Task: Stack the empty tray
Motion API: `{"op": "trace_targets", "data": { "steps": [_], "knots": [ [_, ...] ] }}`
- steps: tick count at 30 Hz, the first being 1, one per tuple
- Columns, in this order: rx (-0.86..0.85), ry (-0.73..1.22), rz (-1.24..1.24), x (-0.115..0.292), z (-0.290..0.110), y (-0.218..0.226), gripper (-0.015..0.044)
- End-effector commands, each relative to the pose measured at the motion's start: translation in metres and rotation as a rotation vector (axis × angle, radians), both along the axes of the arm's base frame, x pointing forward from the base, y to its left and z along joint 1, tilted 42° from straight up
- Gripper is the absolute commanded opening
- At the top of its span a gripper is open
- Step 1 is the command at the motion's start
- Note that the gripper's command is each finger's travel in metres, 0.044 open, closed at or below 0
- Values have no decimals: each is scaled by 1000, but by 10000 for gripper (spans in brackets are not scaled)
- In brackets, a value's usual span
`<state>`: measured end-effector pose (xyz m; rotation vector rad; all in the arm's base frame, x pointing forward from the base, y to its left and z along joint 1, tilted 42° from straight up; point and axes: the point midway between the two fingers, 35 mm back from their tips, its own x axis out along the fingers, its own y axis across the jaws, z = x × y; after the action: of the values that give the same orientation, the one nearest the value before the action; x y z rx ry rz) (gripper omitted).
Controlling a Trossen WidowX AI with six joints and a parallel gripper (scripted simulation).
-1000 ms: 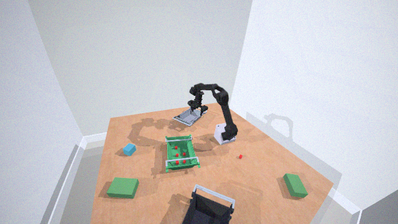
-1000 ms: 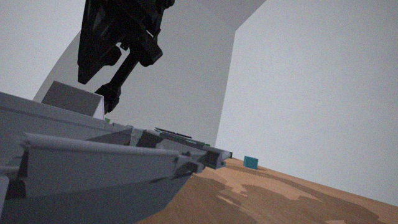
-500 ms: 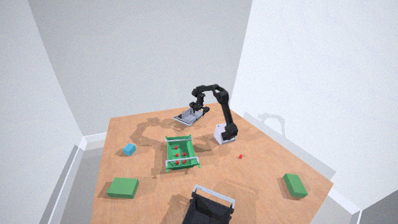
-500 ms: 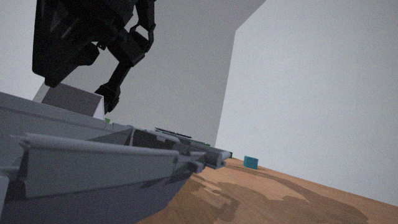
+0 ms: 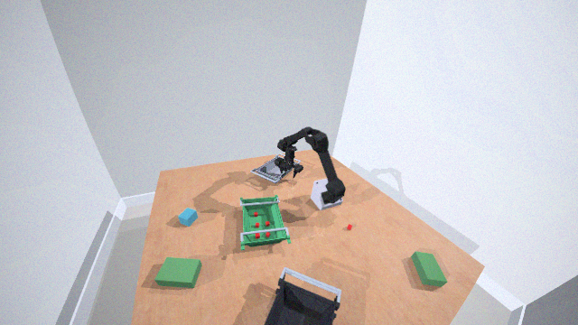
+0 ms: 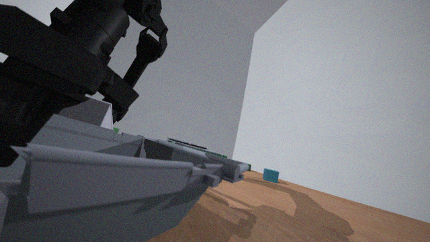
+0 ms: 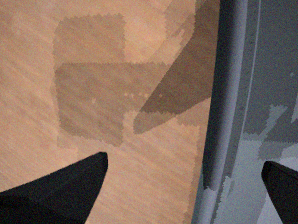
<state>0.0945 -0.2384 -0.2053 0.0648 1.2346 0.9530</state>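
Note:
The loaded green tray [image 5: 272, 216] stands mid-table in the top view, with several small red blocks inside. Its far wire bar [image 5: 260, 203] and near wire bar [image 5: 264, 233] both lie in across its top. The empty grey tray [image 5: 264, 176] [image 6: 111, 185] [image 7: 250, 100] lies at the back of the table. My gripper [image 5: 289, 168] [image 7: 185, 165] is open and empty, pointing down over the grey tray's side. In the wrist view one finger is over the table and the other over the tray, with the tray's side wall between them. Fingertip height against the rim is hard to tell.
A black tray [image 5: 304, 309] with a swung-out bar stands at the front edge. A blue block [image 5: 188, 217] [image 6: 271, 175] lies left. Green slabs lie front left [image 5: 178, 272] and right [image 5: 429, 269]. A loose red block [image 5: 349, 227] lies near the arm base [image 5: 320, 199].

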Motion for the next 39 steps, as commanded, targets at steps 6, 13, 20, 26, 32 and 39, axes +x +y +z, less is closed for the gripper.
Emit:
{"op": "trace_targets", "data": {
  "steps": [6, 13, 20, 26, 32, 39],
  "knots": [
    [-1, 0, -6, 1, -3, 3, 391],
    [-1, 0, -6, 1, -3, 3, 344],
    [-1, 0, -6, 1, -3, 3, 297],
    [-1, 0, -6, 1, -3, 3, 257],
    [-1, 0, -6, 1, -3, 3, 217],
    [-1, 0, -6, 1, -3, 3, 171]
  ]
}}
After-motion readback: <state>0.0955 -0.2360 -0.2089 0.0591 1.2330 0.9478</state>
